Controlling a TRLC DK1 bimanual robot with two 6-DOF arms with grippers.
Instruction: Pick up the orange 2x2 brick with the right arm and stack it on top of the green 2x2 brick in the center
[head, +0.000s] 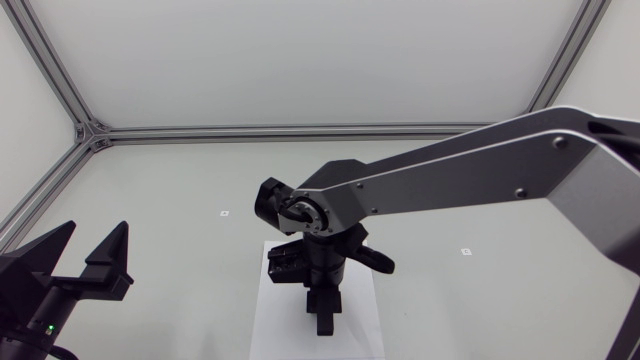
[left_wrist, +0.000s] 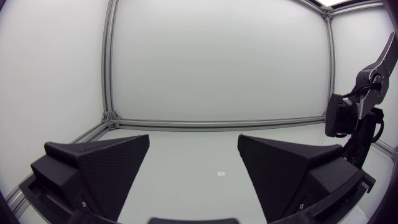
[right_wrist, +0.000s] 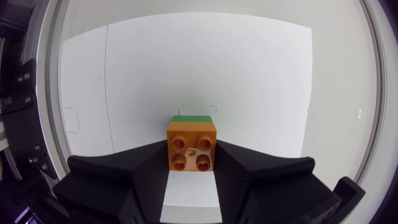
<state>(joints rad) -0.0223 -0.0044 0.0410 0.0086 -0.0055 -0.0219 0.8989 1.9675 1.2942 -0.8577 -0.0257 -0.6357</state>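
Observation:
In the right wrist view the orange 2x2 brick (right_wrist: 191, 145) sits between the two black fingers of my right gripper (right_wrist: 191, 155), studs up, and both fingers press its sides. A strip of the green 2x2 brick (right_wrist: 193, 117) shows just beyond and below the orange one; whether they touch I cannot tell. In the head view my right arm comes in from the right, and its gripper (head: 322, 315) points straight down over the white sheet (head: 268, 325), hiding both bricks. My left gripper (head: 90, 258) stands open at the near left, holding nothing.
The white sheet (right_wrist: 186, 74) lies in the table's middle under the bricks. Small marks (head: 224, 213) dot the table. In the left wrist view my right arm (left_wrist: 354, 121) stands beyond and to one side of the open left gripper (left_wrist: 193, 177).

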